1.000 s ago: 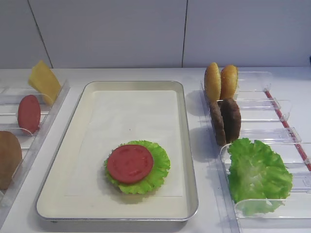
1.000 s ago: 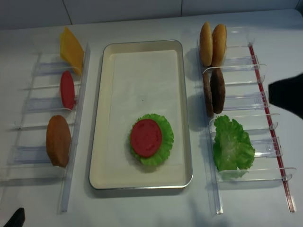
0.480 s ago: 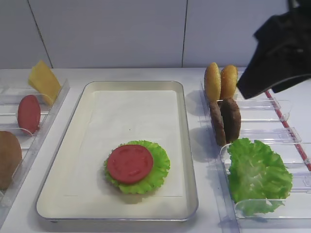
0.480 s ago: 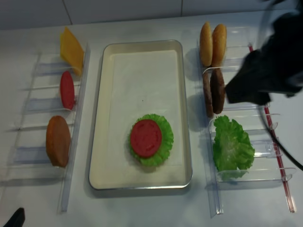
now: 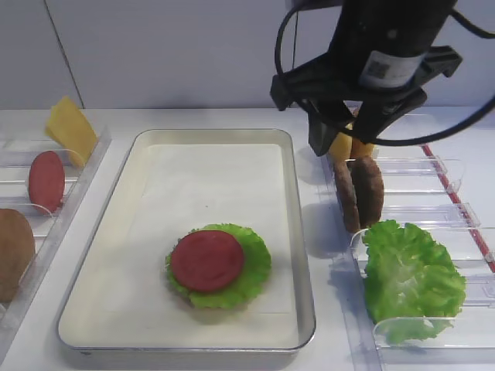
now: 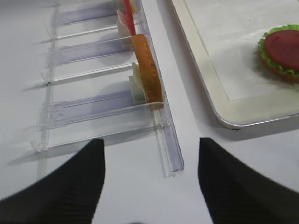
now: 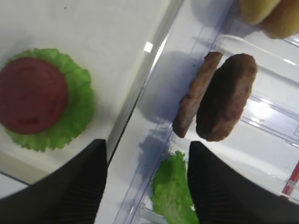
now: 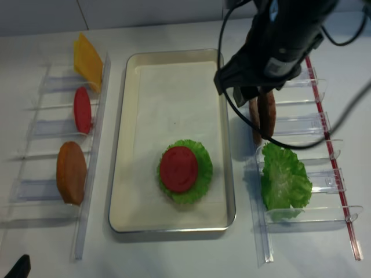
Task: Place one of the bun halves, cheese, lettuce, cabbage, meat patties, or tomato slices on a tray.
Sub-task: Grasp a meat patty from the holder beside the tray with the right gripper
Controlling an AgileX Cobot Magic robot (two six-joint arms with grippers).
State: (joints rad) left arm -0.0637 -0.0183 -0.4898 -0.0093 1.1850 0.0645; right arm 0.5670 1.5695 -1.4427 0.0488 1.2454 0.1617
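Right gripper (image 7: 145,186): we hover with jaws apart, empty, above the meat patties (image 7: 216,103).
Left gripper (image 6: 152,182): jaws apart, holding nothing, near the worktop's left rack.
Patties: on edge in the right-hand rack, beside the tray (image 5: 302,255); faces toward the tray, long axis upright.
Our approach: we judge straddling one disc's faces is best, then lowering.
Tray: lettuce (image 5: 251,267) and tomato slice (image 5: 206,260) at its near end.

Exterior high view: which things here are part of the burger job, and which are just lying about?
Job:
tray
lettuce and tomato slice on it
meat patties
bun halves
cheese
spare lettuce
right gripper, open above the patties

Lying about:
clear racks
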